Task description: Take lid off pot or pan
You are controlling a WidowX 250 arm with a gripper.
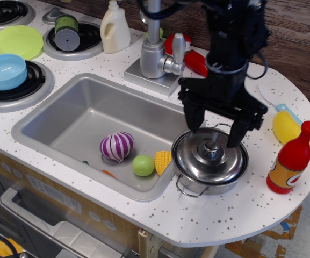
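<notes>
A white speckled counter (235, 209) runs beneath a dark wood-panelled wall, with a grey sink (85, 110) sunk into it; the counter's rounded end curves off past the sink's right side, and floor shows beyond that edge. The pot (208, 180) stands on the counter just beside the sink's right front corner, its near loop handle close to the sink rim, and the lid (208, 157) sits closed on it, knob at the centre. The gripper (215, 135) hangs over the back of the lid, jaws spread wide, one finger at each side of the knob; whether they touch the lid cannot be told. Right of the pot, near the counter edge, stands a red sauce bottle (292, 158). In front of the pot a strip of bare counter reaches the edge.
</notes>
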